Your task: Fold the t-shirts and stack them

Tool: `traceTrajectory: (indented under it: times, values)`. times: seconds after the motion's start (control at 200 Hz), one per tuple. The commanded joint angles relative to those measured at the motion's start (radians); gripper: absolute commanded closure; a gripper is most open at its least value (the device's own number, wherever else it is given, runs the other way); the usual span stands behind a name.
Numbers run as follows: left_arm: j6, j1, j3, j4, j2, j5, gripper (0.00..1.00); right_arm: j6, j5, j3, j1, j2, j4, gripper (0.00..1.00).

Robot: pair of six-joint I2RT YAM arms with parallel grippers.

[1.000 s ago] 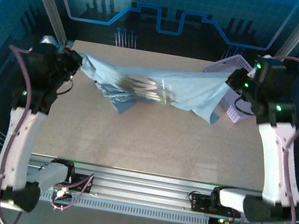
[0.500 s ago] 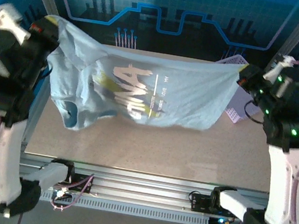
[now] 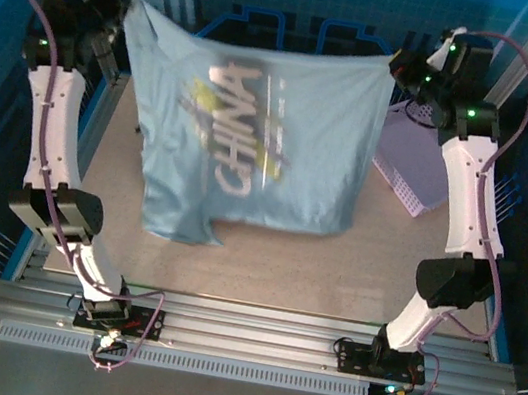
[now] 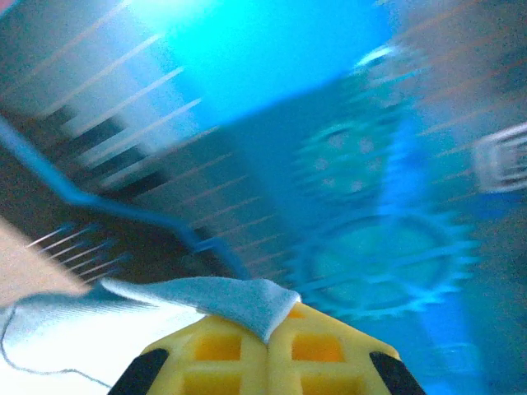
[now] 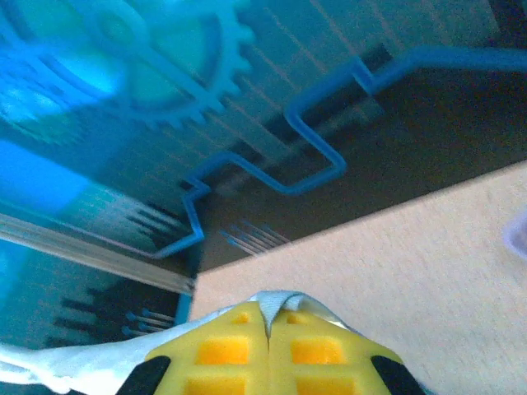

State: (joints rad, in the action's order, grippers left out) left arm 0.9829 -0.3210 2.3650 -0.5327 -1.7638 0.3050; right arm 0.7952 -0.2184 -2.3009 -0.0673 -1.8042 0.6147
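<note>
While the t-shirt is held spread above the desk, its upper corners are pinched by the left claw and the right claw; the blurred print possibly reads "CHINA".

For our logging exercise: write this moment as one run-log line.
t-shirt: hanging spread above table, lettering visible | left tool: shut on t-shirt corner | right tool: shut on t-shirt corner | basket: right rear

I see a lavender plastic lattice basket sitting at the far right of the beige speckled table. Behind the table stands a blue printed backdrop panel bearing a gear graphic. A ribbed aluminium rail runs along the near edge.
</note>
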Motion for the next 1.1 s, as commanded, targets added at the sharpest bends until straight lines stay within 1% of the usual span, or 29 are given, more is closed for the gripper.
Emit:
traceTrajectory:
  times: [0.0,0.055,0.12,0.195,0.285,0.36,0.4,0.475,0.55,0.61,0.675,0.77,0.835,0.885,0.97,1.095]
  values:
    - [0.082,-0.032,0.108,0.127,0.109,0.067,1.00,0.027,-0.031,-0.181,0.044,-0.009,-0.025,1.00]
    - [0.087,-0.044,0.107,0.099,0.150,0.055,1.00,0.041,-0.036,-0.219,0.056,-0.015,-0.011,1.00]
    - [0.044,-0.050,0.075,0.030,0.223,0.030,1.00,0.057,-0.046,-0.214,0.065,-0.004,-0.004,1.00]
    - [0.011,-0.049,-0.060,-0.047,0.341,-0.012,1.00,0.057,-0.061,-0.156,0.065,0.027,0.009,1.00]
    - [0.041,-0.034,-0.387,-0.133,0.560,-0.064,1.00,0.035,-0.061,0.009,0.050,0.093,0.042,1.00]
    - [0.050,-0.013,-0.683,-0.269,0.752,-0.143,1.00,0.037,-0.026,0.237,0.034,0.173,0.069,1.00]
    - [0.081,-0.013,-0.831,-0.353,0.846,-0.152,1.00,0.042,-0.009,0.371,0.025,0.217,0.074,1.00]
    - [0.129,-0.011,-1.113,-0.411,0.990,-0.086,1.00,0.035,0.036,0.617,0.000,0.281,0.081,1.00]
    - [0.170,-0.008,-1.363,-0.442,1.078,-0.024,1.00,0.014,0.044,0.827,-0.023,0.298,0.058,1.00]
    - [0.168,-0.007,-1.527,-0.394,1.101,0.031,1.00,0.004,0.052,0.943,-0.044,0.274,0.053,1.00]
    - [0.160,0.000,-1.669,-0.322,1.068,0.070,1.00,-0.009,0.043,1.016,-0.062,0.216,0.045,1.00]
    - [0.153,0.020,-1.805,-0.225,1.009,0.065,1.00,-0.046,0.067,1.031,-0.090,0.107,0.072,1.00]
    - [0.169,0.024,-1.857,-0.215,0.994,0.050,1.00,-0.063,0.098,1.002,-0.100,0.031,0.130,1.00]
    - [0.189,0.026,-1.887,-0.208,1.004,0.052,1.00,-0.074,0.124,0.993,-0.106,0.007,0.154,1.00]
    - [0.203,0.032,-1.902,-0.239,1.041,0.053,1.00,-0.071,0.179,0.990,-0.111,0.006,0.196,1.00]
    - [0.191,0.033,-1.899,-0.297,1.075,0.057,1.00,-0.056,0.253,1.017,-0.112,0.057,0.254,1.00]
